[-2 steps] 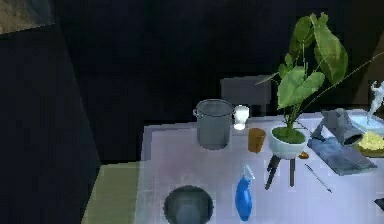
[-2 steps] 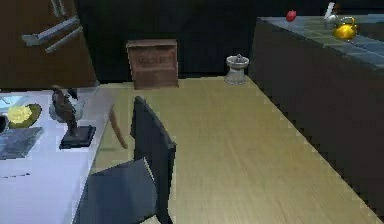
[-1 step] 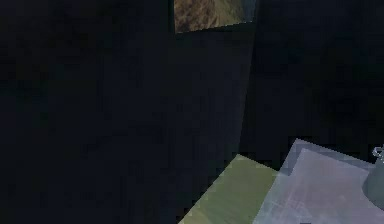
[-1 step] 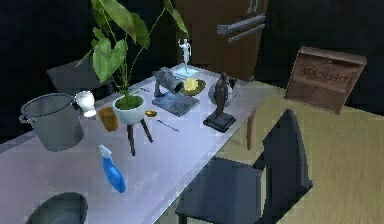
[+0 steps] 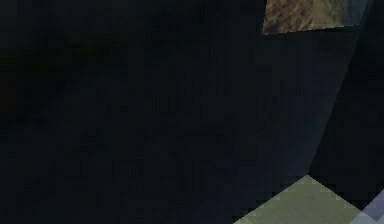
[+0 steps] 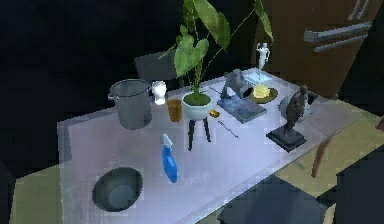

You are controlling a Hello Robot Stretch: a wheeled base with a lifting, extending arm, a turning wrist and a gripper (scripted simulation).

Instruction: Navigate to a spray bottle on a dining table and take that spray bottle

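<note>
In the forward view you face a dark wall, with a framed picture [image 5: 305,14] at the top right and a pale corner of some surface [image 5: 300,205] at the bottom right. There is nothing to reach for that way.

Now read the arm side view from its left. The dining table [image 6: 85,135] runs across the picture. Near its front edge lies a dark round bowl [image 6: 118,188], and behind that stands a grey metal pot [image 6: 130,102] with a small white thing [image 6: 158,92] just beside it. Then comes your target. The blue spray bottle [image 6: 169,158] stands upright a little left of the middle, apart from its neighbours, with bare tabletop on both sides. Behind it are an amber cup [image 6: 175,109] and a potted plant [image 6: 198,103] on a small stand, with leaves reaching high. Farther right are a yellow plate [image 6: 263,93], a white figurine [image 6: 262,55] and a dark statue [image 6: 294,115].

You look to be at the end of the drive, with the grasp not yet begun. You cannot tell the gripper's state from these pictures.

Next, you likely need a small base correction to bring the bottle in line with the arm. After that, set the lift height and extend gently, keeping clear of the bowl and the plant stand.
</note>
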